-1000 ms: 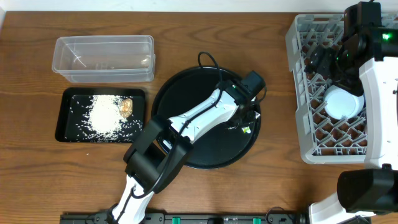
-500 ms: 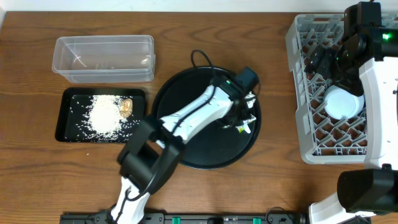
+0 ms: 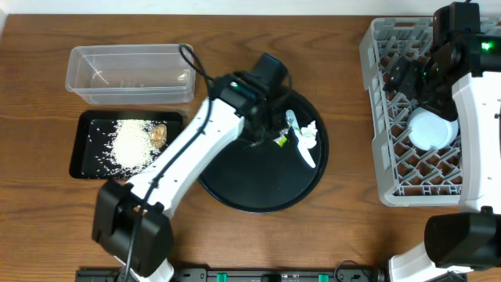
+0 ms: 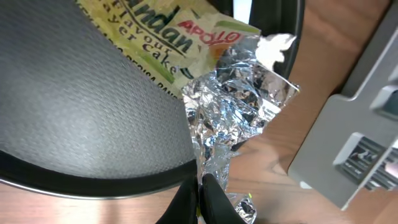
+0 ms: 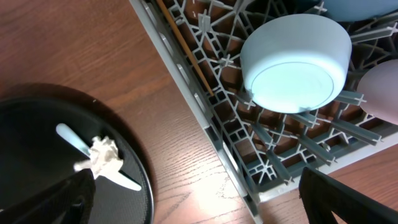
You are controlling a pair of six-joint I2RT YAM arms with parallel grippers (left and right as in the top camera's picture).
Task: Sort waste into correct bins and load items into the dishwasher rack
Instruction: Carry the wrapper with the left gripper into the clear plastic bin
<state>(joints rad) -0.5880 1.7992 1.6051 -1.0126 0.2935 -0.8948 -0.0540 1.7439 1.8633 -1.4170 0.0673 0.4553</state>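
black tray point(image 3: 77, 149): rice point(image 3: 131, 145), food lump point(image 3: 159, 135) | rack point(image 3: 373, 94): bowl point(image 5: 292, 62) | left hand point(image 4: 200, 186): foil wrapper point(image 4: 236, 106)

Overhead straight down over the table point(image 3: 47, 204); close wrist views, round black tray point(image 3: 258, 188) common to all.

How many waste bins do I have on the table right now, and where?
2. The clear tub sits opposite the rack; the shallow black tray lies beside it, nearer the robot's base, holding rice and a brown lump. None looks hidden.
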